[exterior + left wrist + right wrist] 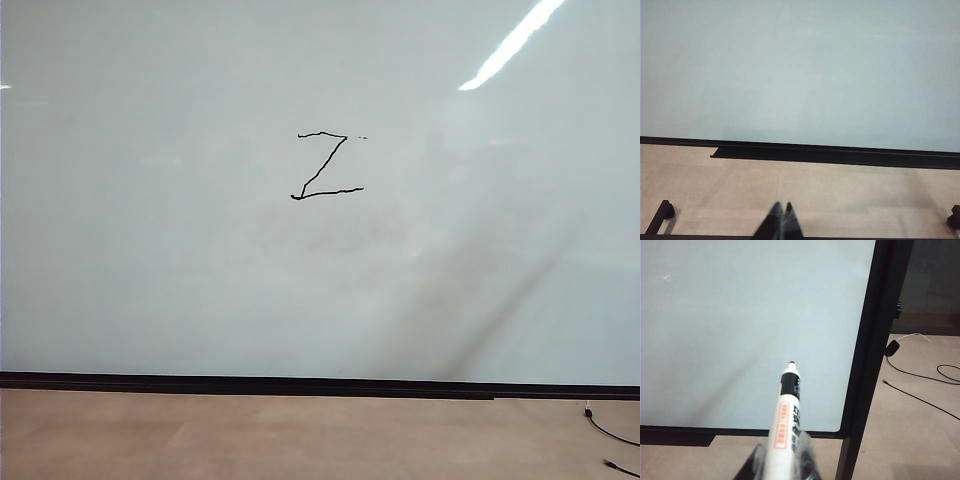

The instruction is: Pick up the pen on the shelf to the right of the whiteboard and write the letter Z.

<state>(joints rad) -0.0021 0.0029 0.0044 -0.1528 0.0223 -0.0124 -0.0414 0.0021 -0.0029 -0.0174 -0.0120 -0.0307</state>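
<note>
Black and slightly wobbly, the letter Z (327, 165) sits near the upper middle of the whiteboard (150, 250), well above the board's black bottom strip (250, 383). Below that strip we see tan floor (300, 435). Our right gripper (782, 460) grasps the pen (785, 425), whose black tip points at the whiteboard without touching it, near the board's corner. Our left gripper (781, 220) hangs low over the floor, fingertips pressed together, holding nothing.

Floor (300, 435): tan, smooth, faint seams.
Cables (920, 375): black, lying loose on floor.
Light (512, 45): bright diagonal streak, well above floor.
</note>
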